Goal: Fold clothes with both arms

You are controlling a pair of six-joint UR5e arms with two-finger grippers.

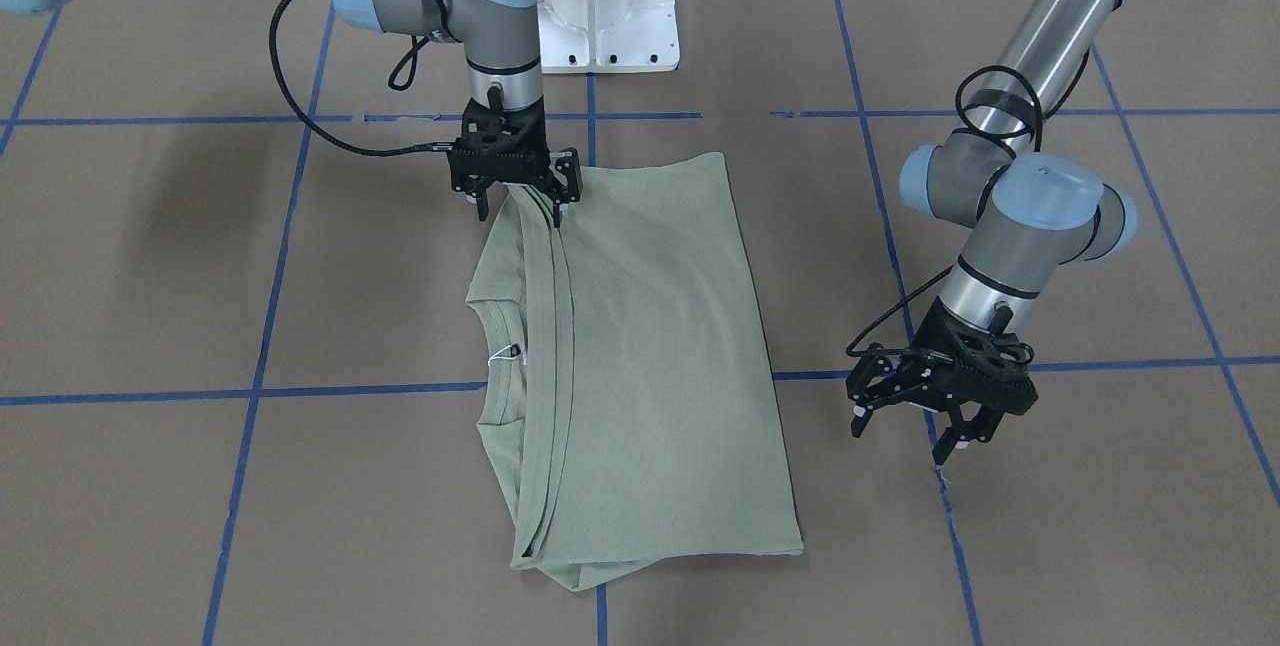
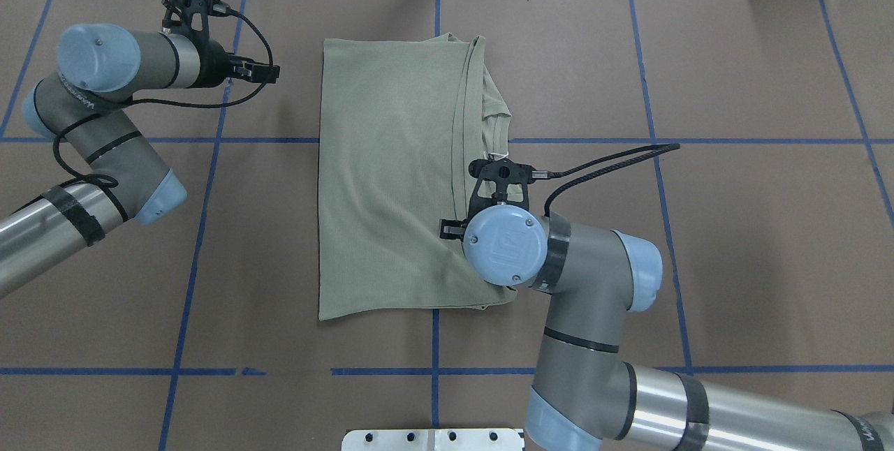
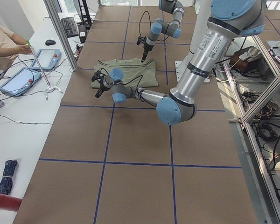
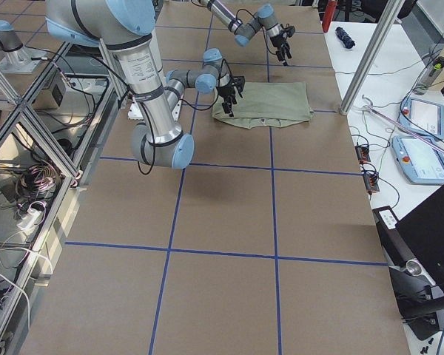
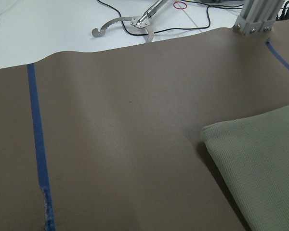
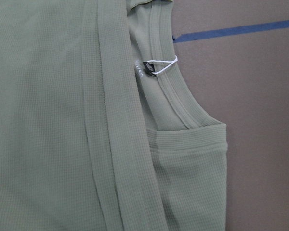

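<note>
At mid-table, right gripper [image 1: 518, 209] with both fingers spread, astride the layered edge at the robot-side corner of one sage-green shirt [image 1: 650, 346]. Shirt folded into a long rectangle, lying flat, one collar [image 1: 495, 366] and one black label [image 1: 516, 353] showing. Well apart, over bare brown table [image 1: 1050, 546], left gripper [image 1: 905, 431], likewise spread, holding nothing.

Right arm [image 4: 152, 81], large in the foreground, reaches over the brown table [image 4: 222, 222] gridded with blue tape, its right gripper [image 4: 229, 96] pointing down at the robot-side edge of a folded sage-green shirt [image 4: 270, 103]. Beyond the garment and clear of it, the smaller left arm [image 4: 240, 26] holds the left gripper [image 4: 283, 48] over bare table. Two touchscreen pendants [image 4: 422, 159] lie on a white bench [image 4: 388, 74] alongside, past an aluminium post [image 4: 370, 55].
</note>
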